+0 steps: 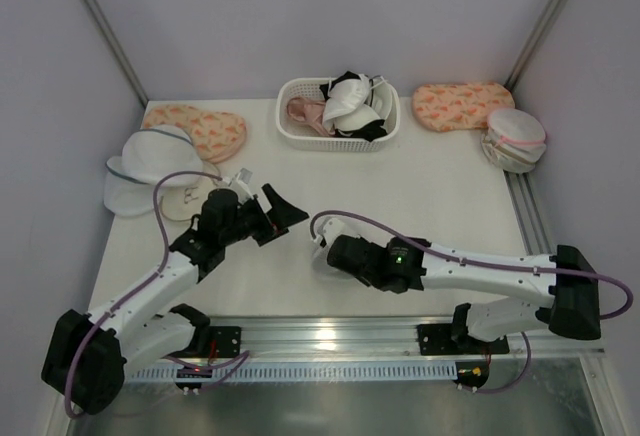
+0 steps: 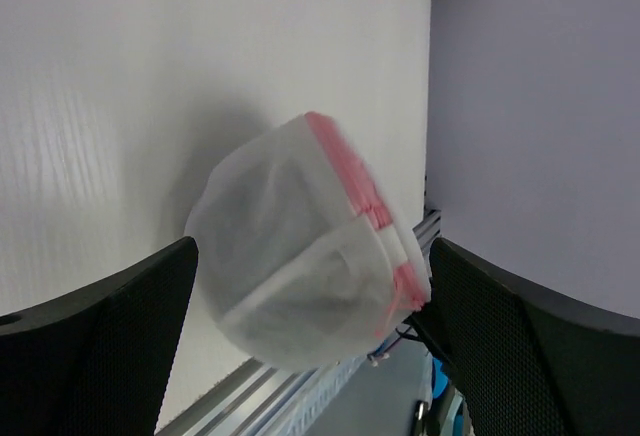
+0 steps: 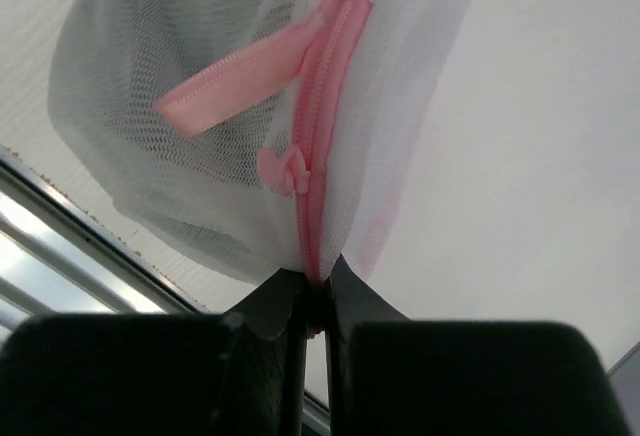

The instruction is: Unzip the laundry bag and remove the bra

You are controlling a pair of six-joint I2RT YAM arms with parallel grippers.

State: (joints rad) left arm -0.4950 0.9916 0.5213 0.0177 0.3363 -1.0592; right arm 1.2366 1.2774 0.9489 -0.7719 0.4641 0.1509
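Laundry bag (image 3: 200, 106), pink zipper seam (image 3: 320, 146) in clenched right tool (image 3: 315, 281); left tool (image 2: 312, 256) released, wide apart.

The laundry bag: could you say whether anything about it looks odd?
No damage shows, but the laundry bag is tipped on edge, its pink zipper seam pinched in the right claw, a pink ribbon tab sticking out loose.

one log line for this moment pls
right jaws: shut on laundry bag at pink zipper rim | left jaws: open, facing bag, apart | bag: zipped where visible

Robot lab cell, white table (image 1: 430, 196), plain walls (image 1: 300, 16)
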